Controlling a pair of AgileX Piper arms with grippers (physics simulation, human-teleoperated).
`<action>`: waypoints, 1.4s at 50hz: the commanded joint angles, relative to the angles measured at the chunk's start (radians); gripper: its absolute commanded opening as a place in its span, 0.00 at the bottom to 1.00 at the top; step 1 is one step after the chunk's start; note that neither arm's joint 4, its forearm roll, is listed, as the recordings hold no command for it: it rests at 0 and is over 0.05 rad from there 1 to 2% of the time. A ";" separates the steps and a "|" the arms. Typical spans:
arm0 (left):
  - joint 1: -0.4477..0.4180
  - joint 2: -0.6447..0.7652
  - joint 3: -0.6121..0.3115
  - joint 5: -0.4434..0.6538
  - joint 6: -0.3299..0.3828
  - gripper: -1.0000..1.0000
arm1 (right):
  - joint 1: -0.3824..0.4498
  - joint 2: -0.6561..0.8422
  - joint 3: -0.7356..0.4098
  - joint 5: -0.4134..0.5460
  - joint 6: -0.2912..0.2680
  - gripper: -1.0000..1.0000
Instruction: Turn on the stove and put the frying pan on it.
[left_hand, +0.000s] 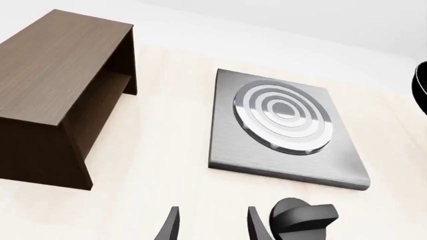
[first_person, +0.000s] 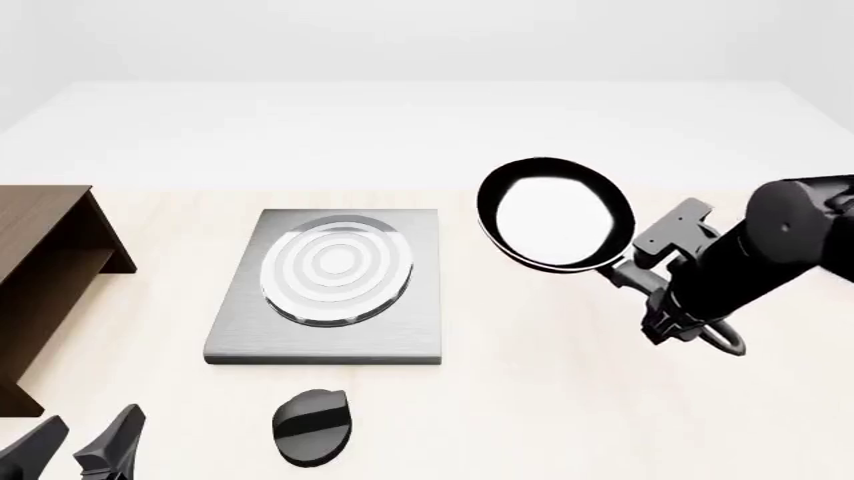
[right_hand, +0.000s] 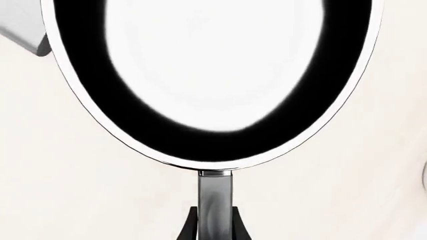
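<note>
While the right claw (right_hand: 212, 220) clenched the frying pan (first_person: 557, 213) by its handle aloft, it risked pivoting; the left claw (left_hand: 212, 225) hung released beside the knob (left_hand: 303, 216)

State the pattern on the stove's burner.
Concentric silver rings on the burner, clearest in the left wrist view.

Stove (first_person: 240, 335): brushed grey slab; burner (first_person: 336, 268) of concentric silver rings. Knob (first_person: 311, 426): black. Frying pan (first_person: 555, 215): black rim and handle, glossy white-reflecting interior. Shelf (left_hand: 47, 80): dark brown wood grain. Table (first_person: 561, 400): pale cream.
</note>
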 joint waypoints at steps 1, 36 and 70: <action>0.000 0.000 0.000 -0.001 0.001 1.00 | 0.104 0.051 -0.083 -0.001 0.052 0.00; 0.000 0.000 0.000 -0.001 -0.003 1.00 | 0.321 0.236 -0.304 0.044 0.100 0.00; 0.001 0.000 0.000 -0.001 -0.002 1.00 | 0.466 0.421 -0.527 0.116 0.150 0.00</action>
